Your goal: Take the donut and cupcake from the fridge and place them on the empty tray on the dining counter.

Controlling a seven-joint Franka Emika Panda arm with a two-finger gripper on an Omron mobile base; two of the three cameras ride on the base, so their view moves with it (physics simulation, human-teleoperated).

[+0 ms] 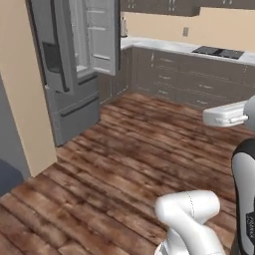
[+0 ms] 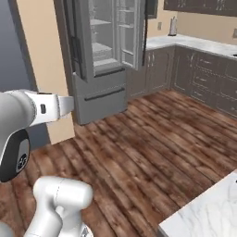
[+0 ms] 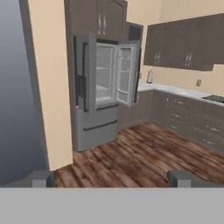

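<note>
The grey fridge (image 3: 98,92) stands across the room with both upper doors swung open. It also shows at the upper left as the fridge (image 1: 74,64) and the fridge (image 2: 104,55). Its pale shelves are visible, but the donut and cupcake cannot be made out at this distance. My gripper (image 3: 111,179) is open, its fingertips (image 3: 41,178) spread wide at the bottom of the hand view, far from the fridge with nothing between them. A corner of the white marble dining counter (image 2: 208,210) shows at the lower right. The tray is out of view.
Wooden floor (image 1: 139,149) stretches between me and the fridge. A beige wall column (image 3: 50,87) stands left of the fridge. Dark cabinets (image 1: 199,82) with a pale worktop and a black cooktop (image 1: 219,51) run along the right wall.
</note>
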